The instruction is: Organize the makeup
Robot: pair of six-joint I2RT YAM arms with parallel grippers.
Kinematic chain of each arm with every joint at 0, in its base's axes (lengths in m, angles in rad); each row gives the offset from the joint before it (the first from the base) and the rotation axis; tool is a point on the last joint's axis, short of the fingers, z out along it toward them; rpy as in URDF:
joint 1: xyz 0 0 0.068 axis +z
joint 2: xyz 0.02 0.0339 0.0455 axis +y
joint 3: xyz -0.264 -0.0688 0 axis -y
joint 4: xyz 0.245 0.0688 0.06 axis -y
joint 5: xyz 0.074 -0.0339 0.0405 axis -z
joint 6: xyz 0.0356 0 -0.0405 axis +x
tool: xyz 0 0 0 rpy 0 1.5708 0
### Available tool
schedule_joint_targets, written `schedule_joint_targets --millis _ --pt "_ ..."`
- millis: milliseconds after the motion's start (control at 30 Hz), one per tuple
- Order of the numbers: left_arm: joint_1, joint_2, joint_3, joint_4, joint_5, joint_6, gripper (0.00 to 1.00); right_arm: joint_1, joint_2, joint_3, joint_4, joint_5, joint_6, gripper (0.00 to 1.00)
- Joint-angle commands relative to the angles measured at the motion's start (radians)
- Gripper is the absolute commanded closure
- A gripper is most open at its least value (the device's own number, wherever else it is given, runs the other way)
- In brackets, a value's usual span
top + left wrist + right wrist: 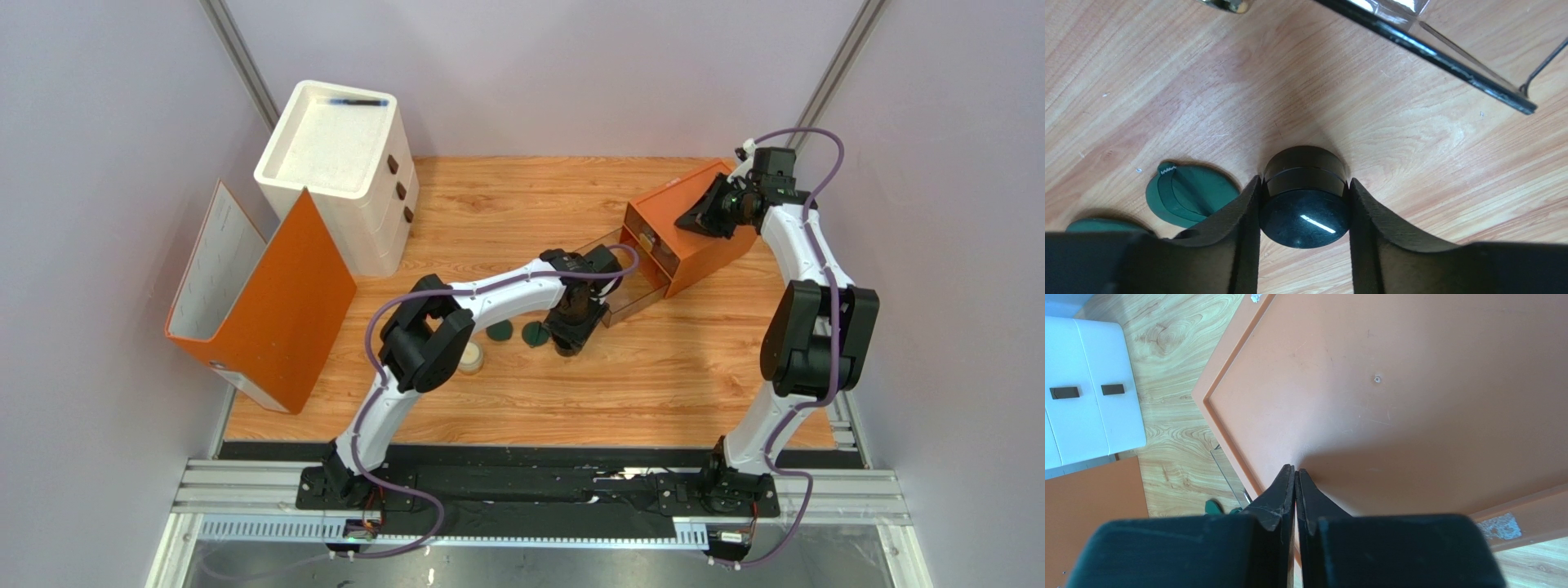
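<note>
**Now: black round jar (1305, 211) clamped in the left fingers (1242, 236)**

From above, the left fingers point down at the table (687, 380), just in front of the clear drawer (628, 295) pulled out of the orange drawer box (689, 240). A dark-green disc (535, 333) lies just beside them on their left, a second dark-green disc (499, 331) next to it, and the cream round jar (470, 358) farther left by the arm's elbow. Bare wood runs toward the near edge and to the right. The jar itself shows as a dark round shape at the fingertips here.

The left wrist view shows it plainly: a glossy black cylinder with a seam around its side, standing on the wood, 1 pad pressed against each flank. The 2 discs lie close on one side and the drawer's dark rim crosses the frame beyond.

The right wrist view shows the right fingers (1284, 490) pressed together with nothing between them, tips at the box's flat orange top. Whether they touch it I cannot tell. The white drawer unit (1088, 386) stands off to the side.
</note>
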Motion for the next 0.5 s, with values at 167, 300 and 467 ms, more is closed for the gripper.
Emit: schedule_joint_targets --millis 167,300,467 --pt "0.001 -0.147 -0.065 0.050 -0.044 0.008 1.00 0.017 0.120 -0.098 -0.230 0.126 -0.052 0.95" --pt "0.003 -0.281 -0.138 0.217 -0.090 0.024 1.00 0.017 0.120 -0.098 -0.229 0.124 -0.049 0.95" --pt "0.015 -0.319 -0.097 0.345 -0.129 0.014 1.00 0.015 0.120 -0.105 -0.226 0.126 -0.049 0.95"
